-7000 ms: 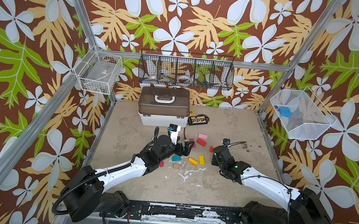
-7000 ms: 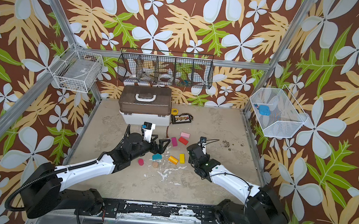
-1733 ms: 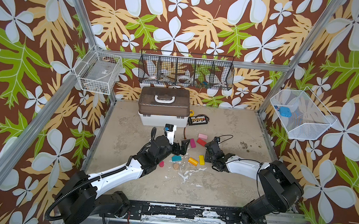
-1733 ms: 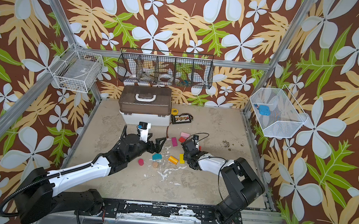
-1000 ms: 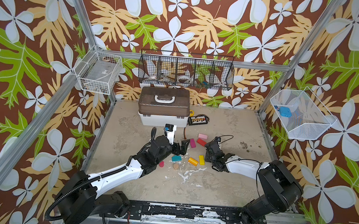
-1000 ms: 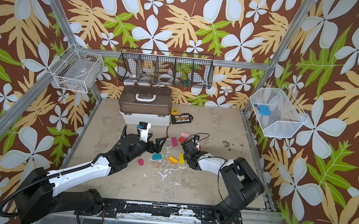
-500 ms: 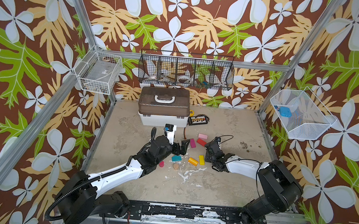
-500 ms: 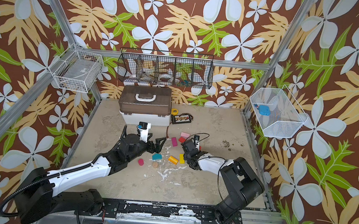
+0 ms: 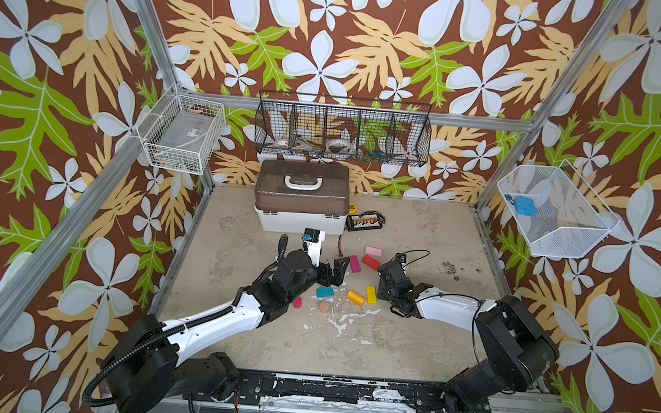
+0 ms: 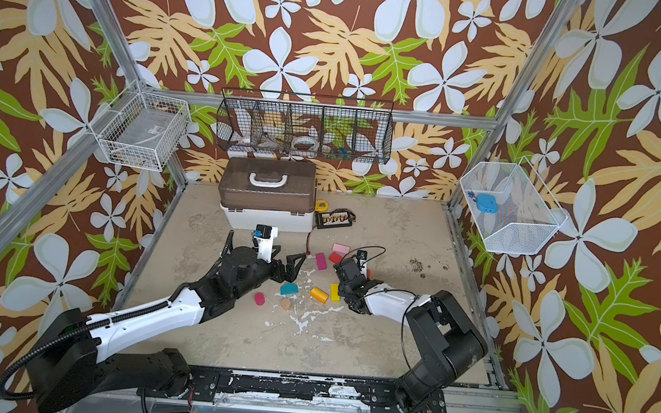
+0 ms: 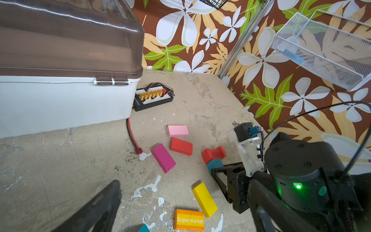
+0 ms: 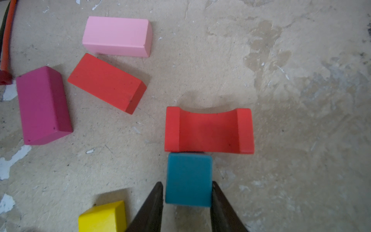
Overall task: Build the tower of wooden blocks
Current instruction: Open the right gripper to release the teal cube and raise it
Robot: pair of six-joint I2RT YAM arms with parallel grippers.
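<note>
Wood blocks lie loose on the table, and no tower shows. My right gripper points down with the blue cube between its fingers. It is open: one finger touches the cube, the other stands a sliver off. The cube rests on the table against the red arch. Nearby lie pink, red, magenta and yellow bars. There are also an orange block, a teal roof piece and crimson and tan cylinders. My left gripper is open and empty above the teal piece.
A brown-lidded white toolbox stands at the back. Beside it is a black-and-orange electronic board, and its red wire runs towards the magenta bar. Wire baskets hang on the back and side walls. The right arm lies low across the table's right half.
Since seven seconds ago my right gripper has moved left and back, in among the blocks near the red bar. Over the last second neither arm has visibly moved.
</note>
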